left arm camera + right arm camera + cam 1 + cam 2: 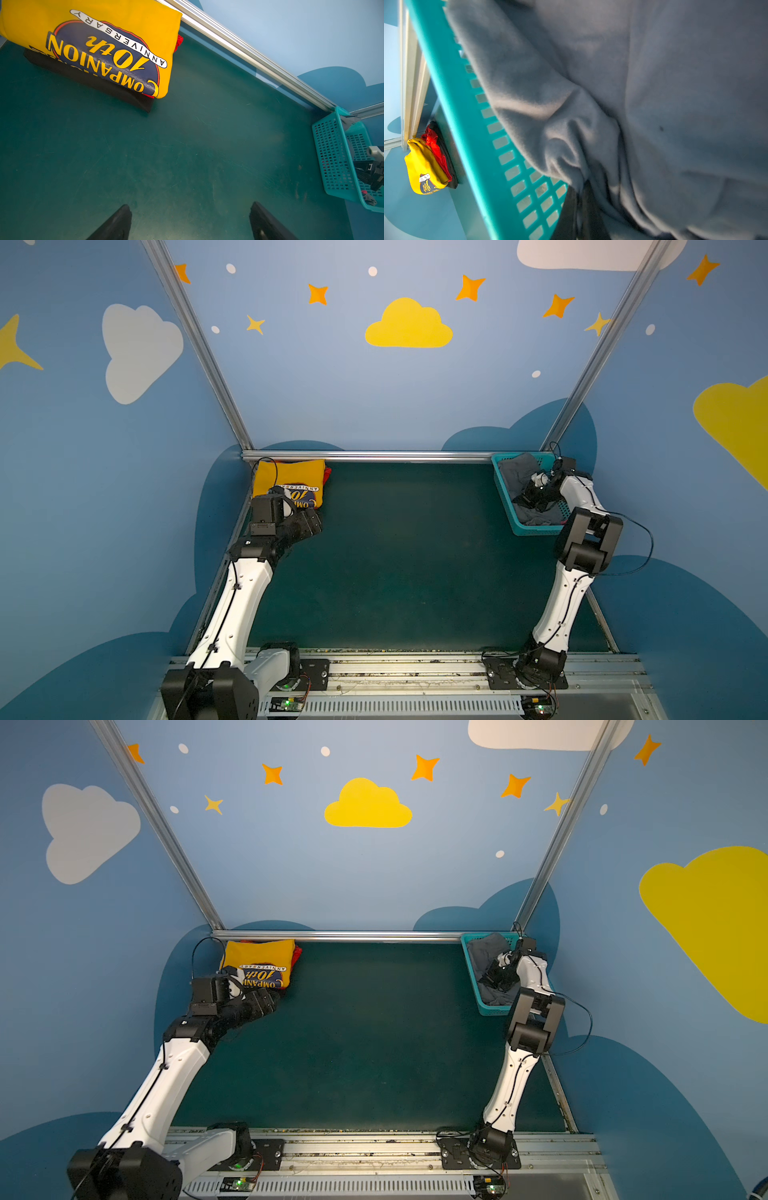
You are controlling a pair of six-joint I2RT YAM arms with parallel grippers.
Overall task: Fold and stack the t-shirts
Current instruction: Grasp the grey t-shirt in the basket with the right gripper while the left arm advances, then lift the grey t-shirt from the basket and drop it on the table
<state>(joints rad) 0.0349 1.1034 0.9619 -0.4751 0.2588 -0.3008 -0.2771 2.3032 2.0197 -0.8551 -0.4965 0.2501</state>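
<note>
At far left corner, folded and stacked: yellow tee over red tee. In teal basket, grey tee crumpled, apparently pinched by closed right gripper; left gripper wide, empty, beside yellow tee. Leaves, seemingly, more than one tee to lift, fold, stack.

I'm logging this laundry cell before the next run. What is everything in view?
yellow t-shirt: one, yellow with navy print, folded on top of the far-left stack
red t-shirt: one, red, under the yellow one, only its edge showing
black folded cloth: one, black, bottom of that stack
grey t-shirt: one, slate grey, crumpled in the basket
red cloth: one, red, in the basket under the grey t-shirt, only bits showing
basket: one, teal, far-right corner
mat: one, dark green, covering the table
frame rail: one, silver, along the far edge
left tool: one, black, open above the mat near the stack
right tool: one, black, inside the basket, shut on the grey t-shirt
</note>
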